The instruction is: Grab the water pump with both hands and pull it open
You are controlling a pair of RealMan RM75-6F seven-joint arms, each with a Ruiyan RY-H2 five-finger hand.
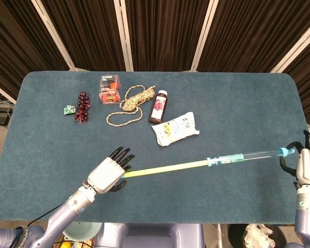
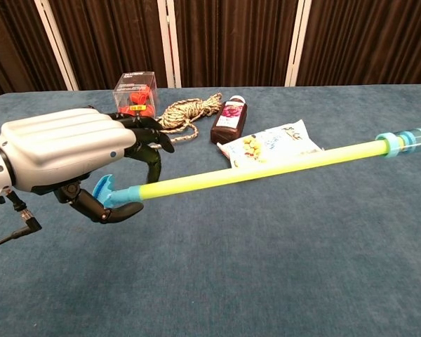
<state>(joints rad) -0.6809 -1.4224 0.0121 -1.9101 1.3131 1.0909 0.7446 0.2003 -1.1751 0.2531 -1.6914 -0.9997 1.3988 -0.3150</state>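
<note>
The water pump (image 1: 165, 168) is held drawn out above the front of the table, its yellow rod (image 2: 266, 170) pulled far out of the clear tube (image 1: 248, 155). My left hand (image 1: 107, 174) holds the blue handle (image 2: 104, 189) at the rod's left end, with the thumb curled under it and the fingers arched loosely over it. At the table's right edge my right hand (image 1: 306, 166) holds the tube's blue-capped tip (image 1: 285, 151) between its dark fingers. The chest view shows only the left hand (image 2: 63, 151).
Further back on the blue table (image 1: 51, 139) lie a snack packet (image 1: 175, 128), a dark bottle (image 1: 158, 107), a coil of rope (image 1: 132, 102), a clear box with red contents (image 1: 109, 89), dark grapes (image 1: 82, 107) and a small green item (image 1: 68, 109).
</note>
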